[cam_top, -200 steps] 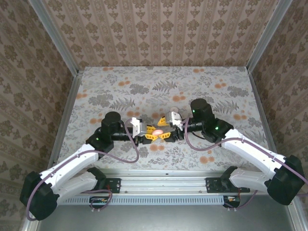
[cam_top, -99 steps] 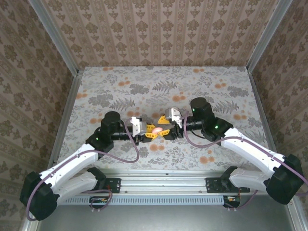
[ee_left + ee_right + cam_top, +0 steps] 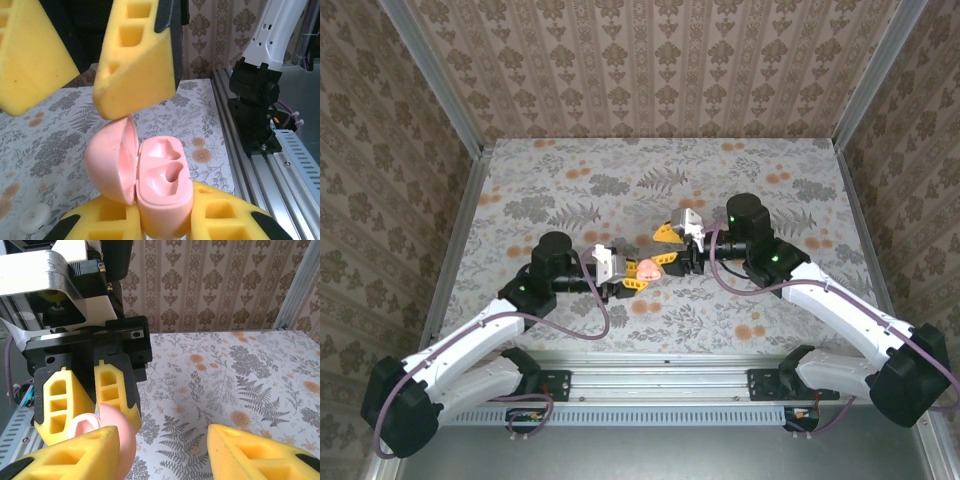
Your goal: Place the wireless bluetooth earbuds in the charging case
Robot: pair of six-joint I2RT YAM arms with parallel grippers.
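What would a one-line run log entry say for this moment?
left end effector: shut on charging case | lid: open, wells empty | right end effector: open, empty | earbud: on table

From above, I have the pink case (image 3: pixel 647 266) pinched in my left gripper (image 3: pixel 632 273). My right gripper (image 3: pixel 667 246) sits just right of the case, jaws apart, a little beyond it.

Your charging case (image 3: pixel 162 177) is pale pink; the left gripper (image 3: pixel 640 270) and right gripper (image 3: pixel 665 246) are both yellow-fingered. The earbud (image 3: pixel 34 218), at eight o'clock from the case, is whitish. Your worktop (image 3: pixel 570 180) shows grey foliage print with orange flowers.
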